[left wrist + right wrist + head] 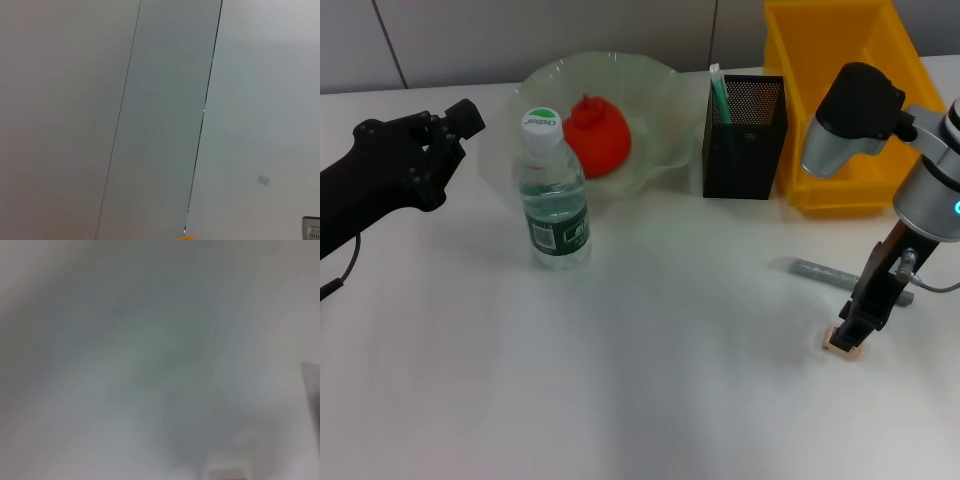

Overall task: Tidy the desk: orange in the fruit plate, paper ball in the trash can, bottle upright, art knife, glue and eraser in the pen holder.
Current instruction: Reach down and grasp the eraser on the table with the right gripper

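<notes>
The orange (pixel 597 135) lies in the pale-green fruit plate (pixel 665 85) at the back. In front of the plate the bottle (pixel 555 200) stands upright, cap on. The black mesh pen holder (pixel 745 140) has a green-and-white stick (pixel 720 92) in it, and the yellow trash can (pixel 850 110) stands to its right. A grey art knife (pixel 825 271) lies on the table at the right. My right gripper (pixel 855 328) points straight down, its tip touching the small beige eraser (pixel 840 343) (pixel 227 473) on the table. My left gripper (pixel 450 130) hovers left of the bottle. The paper ball is out of view.
The white table (pixel 650 380) stretches wide across the front and middle. The right arm's silver elbow (pixel 850 120) hangs in front of the trash can. The left wrist view shows mostly grey wall panels (pixel 160 120).
</notes>
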`<action>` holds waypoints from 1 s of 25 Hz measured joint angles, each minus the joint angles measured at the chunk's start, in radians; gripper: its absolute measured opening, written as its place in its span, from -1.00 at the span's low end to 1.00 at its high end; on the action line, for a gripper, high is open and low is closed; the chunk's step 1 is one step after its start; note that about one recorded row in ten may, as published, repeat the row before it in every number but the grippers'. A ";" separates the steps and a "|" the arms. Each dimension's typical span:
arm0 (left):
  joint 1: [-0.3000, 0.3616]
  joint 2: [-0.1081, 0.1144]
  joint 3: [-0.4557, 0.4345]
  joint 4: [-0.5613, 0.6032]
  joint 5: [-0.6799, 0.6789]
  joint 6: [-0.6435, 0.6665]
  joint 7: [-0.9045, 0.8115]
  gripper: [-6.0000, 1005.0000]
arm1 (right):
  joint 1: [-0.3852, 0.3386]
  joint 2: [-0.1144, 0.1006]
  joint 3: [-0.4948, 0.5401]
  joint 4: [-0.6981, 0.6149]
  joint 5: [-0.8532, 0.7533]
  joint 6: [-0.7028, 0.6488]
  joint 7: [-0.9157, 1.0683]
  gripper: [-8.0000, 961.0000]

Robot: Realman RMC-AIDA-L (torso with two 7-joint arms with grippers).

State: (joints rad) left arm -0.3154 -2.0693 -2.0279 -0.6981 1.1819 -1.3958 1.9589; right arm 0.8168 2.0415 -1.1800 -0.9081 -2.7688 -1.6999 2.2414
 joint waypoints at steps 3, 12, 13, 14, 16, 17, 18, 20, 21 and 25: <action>0.000 0.000 0.000 0.000 0.000 0.000 0.000 -0.99 | 0.000 0.002 -0.001 0.000 0.000 0.000 0.000 -0.19; -0.002 0.000 -0.001 0.009 -0.001 0.000 0.002 -0.99 | -0.001 0.009 -0.017 0.000 -0.011 0.000 0.000 -0.19; -0.002 0.000 -0.001 0.009 -0.001 0.000 0.004 -0.99 | -0.001 0.009 -0.017 0.000 -0.011 0.000 0.000 -0.19; -0.002 0.000 -0.001 0.009 -0.001 0.000 0.004 -0.99 | -0.001 0.009 -0.023 0.000 -0.012 0.000 0.002 -0.19; -0.002 0.000 -0.001 0.009 -0.001 0.000 0.008 -0.99 | -0.001 0.012 -0.028 0.000 -0.016 0.000 0.004 -0.19; -0.002 0.000 -0.001 0.009 -0.001 0.000 0.009 -0.99 | -0.001 0.015 -0.029 0.000 -0.019 0.000 0.005 -0.19; -0.002 0.000 -0.002 0.009 -0.001 0.000 0.010 -0.99 | -0.001 0.015 -0.029 0.000 -0.019 0.000 0.005 -0.19; -0.002 0.000 -0.002 0.009 -0.001 0.000 0.010 -0.99 | -0.001 0.016 -0.029 0.000 -0.020 0.001 0.006 -0.19; -0.002 0.000 -0.002 0.009 -0.001 0.000 0.010 -0.99 | -0.001 0.016 -0.029 0.000 -0.020 0.001 0.006 -0.19; -0.002 0.000 -0.002 0.010 -0.001 0.000 0.011 -0.99 | 0.002 0.021 -0.029 0.000 -0.039 0.004 0.008 -0.20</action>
State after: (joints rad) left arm -0.3175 -2.0693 -2.0295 -0.6885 1.1811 -1.3959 1.9695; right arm 0.8187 2.0625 -1.2089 -0.9081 -2.8077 -1.6955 2.2492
